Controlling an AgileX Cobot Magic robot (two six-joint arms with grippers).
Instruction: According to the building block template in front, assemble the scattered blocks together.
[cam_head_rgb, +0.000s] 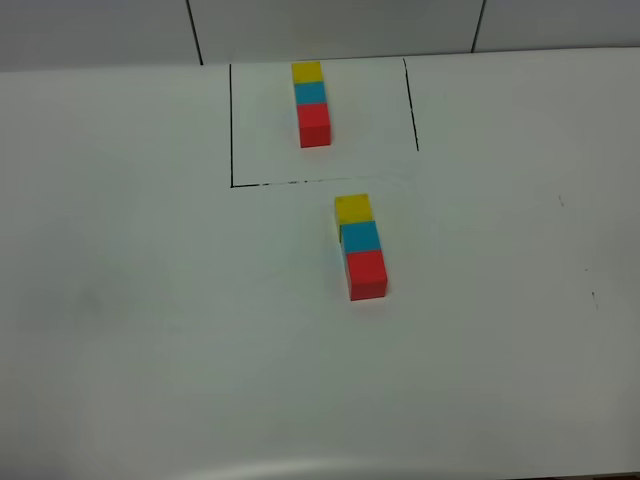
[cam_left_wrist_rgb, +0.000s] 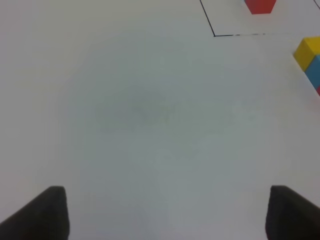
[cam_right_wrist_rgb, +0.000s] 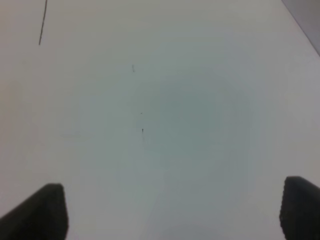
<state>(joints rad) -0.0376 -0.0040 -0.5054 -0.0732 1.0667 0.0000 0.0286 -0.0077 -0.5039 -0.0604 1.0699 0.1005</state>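
While both pincers (cam_left_wrist_rgb: 165, 212) (cam_right_wrist_rgb: 170, 212) gape wide, empty, matte cubes (cam_head_rgb: 361, 246) – yellow, cyan, red – sit in a touching row

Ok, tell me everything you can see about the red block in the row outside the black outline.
The red block is a plain matte cube, upright on the white table. It ends the loose row on the near side, touching the cyan-blue block, with the yellow block beyond that. Neither pincer touches it. It sits slightly offset from its neighbours.
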